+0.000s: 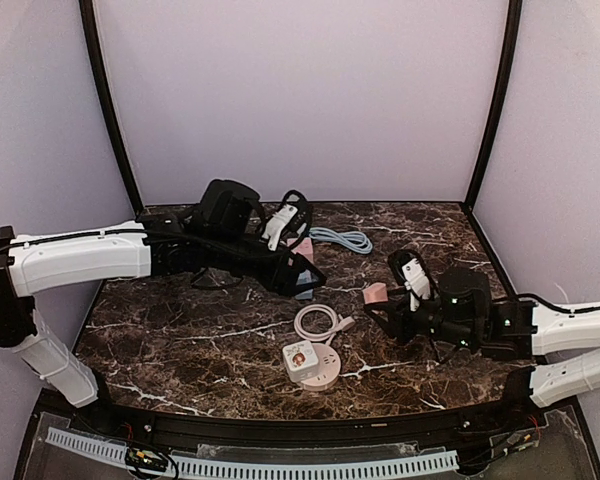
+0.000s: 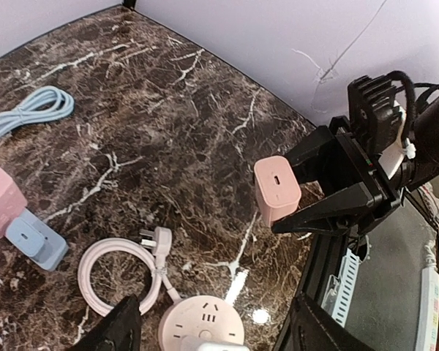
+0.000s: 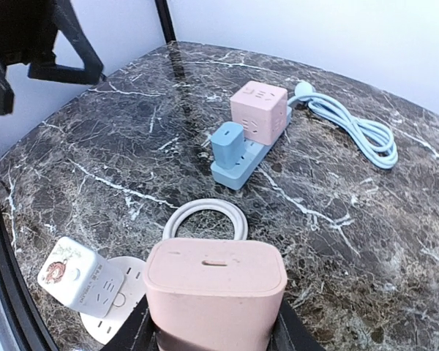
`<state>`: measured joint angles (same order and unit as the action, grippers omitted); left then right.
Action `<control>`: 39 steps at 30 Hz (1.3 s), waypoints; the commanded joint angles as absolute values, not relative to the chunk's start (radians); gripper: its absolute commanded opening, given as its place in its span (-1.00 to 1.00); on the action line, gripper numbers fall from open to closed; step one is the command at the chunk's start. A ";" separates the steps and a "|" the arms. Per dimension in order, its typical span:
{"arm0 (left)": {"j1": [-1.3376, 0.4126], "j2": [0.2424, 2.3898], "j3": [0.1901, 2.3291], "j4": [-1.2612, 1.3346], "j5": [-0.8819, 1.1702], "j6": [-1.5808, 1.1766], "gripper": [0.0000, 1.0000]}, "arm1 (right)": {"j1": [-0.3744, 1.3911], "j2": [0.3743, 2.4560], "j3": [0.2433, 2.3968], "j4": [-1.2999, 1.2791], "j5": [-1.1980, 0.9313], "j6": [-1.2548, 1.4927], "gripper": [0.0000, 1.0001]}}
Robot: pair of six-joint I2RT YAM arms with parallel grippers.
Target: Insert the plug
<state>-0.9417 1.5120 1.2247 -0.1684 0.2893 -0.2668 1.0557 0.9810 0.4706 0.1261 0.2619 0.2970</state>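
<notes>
Right gripper (image 2: 289, 196) clamps pink adapter (image 2: 276, 186) aloft, centre-right of overhead frame, prob. for insertion. Left gripper (image 1: 305, 280), jaws wide & empty, hovers over blue strip (image 3: 238, 164), likely to take the adapter from right gripper.

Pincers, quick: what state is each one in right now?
Left pincer: open, holding nothing.
Right pincer: closed on the pink charger.

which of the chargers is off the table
The pink charger, clamped in the right tool, in the air. The blue charger stands plugged into the blue strip, and the white cube sits on the round socket.
</notes>
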 commanded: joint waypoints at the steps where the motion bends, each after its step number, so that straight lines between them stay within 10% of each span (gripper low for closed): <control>1: -0.978 1.569 1.304 -0.306 0.364 -0.277 0.38 | 1.098 0.976 0.474 0.216 0.264 0.170 -0.95; 39: -1.062 1.776 1.467 -0.347 0.422 -0.376 0.11 | 1.232 1.135 0.536 0.275 0.360 -0.041 -1.00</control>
